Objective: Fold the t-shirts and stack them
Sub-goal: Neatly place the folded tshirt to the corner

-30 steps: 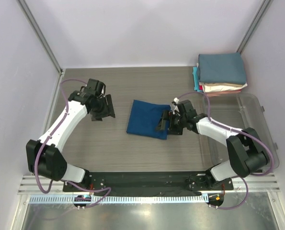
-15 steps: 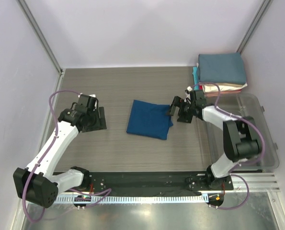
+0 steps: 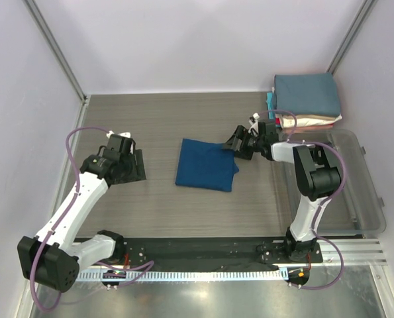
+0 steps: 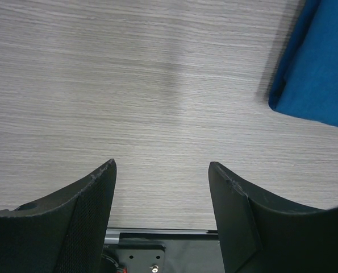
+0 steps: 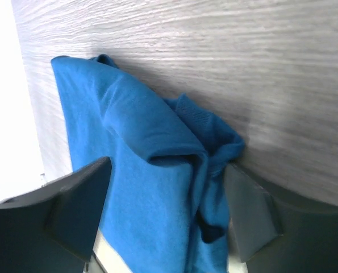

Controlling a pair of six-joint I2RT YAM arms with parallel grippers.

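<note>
The folded blue tee (image 3: 205,165) lies on the table (image 3: 157,119), long axis about left-right. Left jaws are wide apart, empty; right jaws are apart around its bunched edge.

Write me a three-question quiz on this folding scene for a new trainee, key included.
1. True or false: the left gripper is shut on cloth.
2. Which colour lies on top of the stack of folded tees? A pink, B slate-blue, C cream.
3. Fill in: the bunched edge of the royal-blue tee lies between the open fingers of the ____ gripper.
Key: 1 false, it is open over the bare table. 2 B. 3 right: the right gripper straddles that edge.
</note>
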